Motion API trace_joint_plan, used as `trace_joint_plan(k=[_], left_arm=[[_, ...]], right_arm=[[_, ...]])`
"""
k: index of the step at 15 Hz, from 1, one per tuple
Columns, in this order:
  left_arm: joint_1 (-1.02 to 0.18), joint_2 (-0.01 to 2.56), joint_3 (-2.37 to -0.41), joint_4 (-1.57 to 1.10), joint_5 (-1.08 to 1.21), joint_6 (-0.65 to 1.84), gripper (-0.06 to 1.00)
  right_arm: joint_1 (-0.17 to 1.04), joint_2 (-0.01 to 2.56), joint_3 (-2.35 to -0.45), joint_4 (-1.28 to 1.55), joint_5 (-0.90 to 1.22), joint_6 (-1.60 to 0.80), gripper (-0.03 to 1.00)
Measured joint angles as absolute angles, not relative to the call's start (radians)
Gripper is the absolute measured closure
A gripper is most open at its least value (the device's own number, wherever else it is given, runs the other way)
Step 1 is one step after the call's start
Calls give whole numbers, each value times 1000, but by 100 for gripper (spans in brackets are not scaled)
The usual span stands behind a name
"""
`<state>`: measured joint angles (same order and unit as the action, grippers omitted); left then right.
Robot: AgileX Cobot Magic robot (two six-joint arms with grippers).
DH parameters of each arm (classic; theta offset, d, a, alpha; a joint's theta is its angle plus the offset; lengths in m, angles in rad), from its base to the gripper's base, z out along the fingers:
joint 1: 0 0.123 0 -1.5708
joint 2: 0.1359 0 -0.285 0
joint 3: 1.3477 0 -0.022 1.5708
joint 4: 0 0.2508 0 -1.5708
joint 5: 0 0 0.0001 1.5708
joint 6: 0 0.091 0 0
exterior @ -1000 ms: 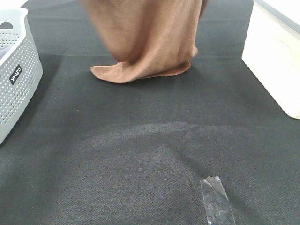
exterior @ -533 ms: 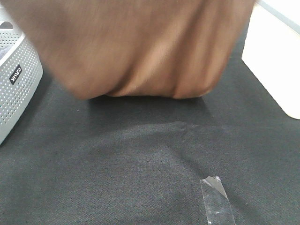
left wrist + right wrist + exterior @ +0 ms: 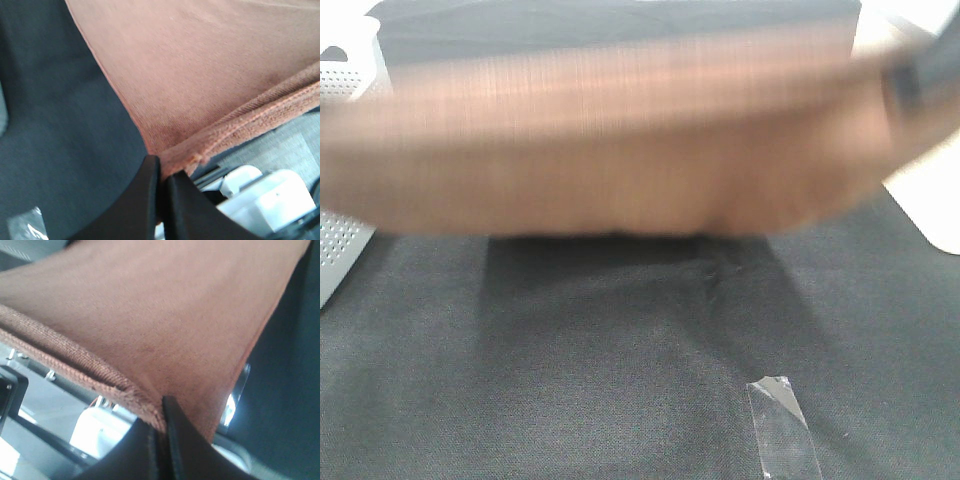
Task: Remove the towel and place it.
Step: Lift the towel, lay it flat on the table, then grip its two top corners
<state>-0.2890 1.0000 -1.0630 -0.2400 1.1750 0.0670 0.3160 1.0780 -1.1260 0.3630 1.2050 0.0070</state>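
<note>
Two-point hold: left pincer [image 3: 162,168] and right pincer [image 3: 160,412] clenched on towel [image 3: 620,150] corners, stretched wide over desk [image 3: 570,350] for flat laydown.

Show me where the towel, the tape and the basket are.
towel [image 3: 620,150], exterior high view, blurred middle.
tape [image 3: 782,430], exterior high view, its centre.
basket [image 3: 335,248], exterior high view, perforated wall.

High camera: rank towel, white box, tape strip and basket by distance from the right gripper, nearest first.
1. towel, clamped in the right gripper.
2. white box, right edge.
3. tape strip, at the front.
4. basket, far left.
</note>
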Motion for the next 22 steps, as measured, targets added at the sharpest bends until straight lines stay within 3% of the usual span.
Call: trace_joint_plan(k=[12,16,22], left_arm=[[-278,842,-563,-496,1193,78,93],[-278,900,-543,-506,1194,93,93],[-278,1202,-541,-516,1192,166,93]], right_arm=[[304,931,-702,492,1216,46,97],[304,1001,-680,492,1218,42,97],[304,1249,-659,467,1215,-61,97]])
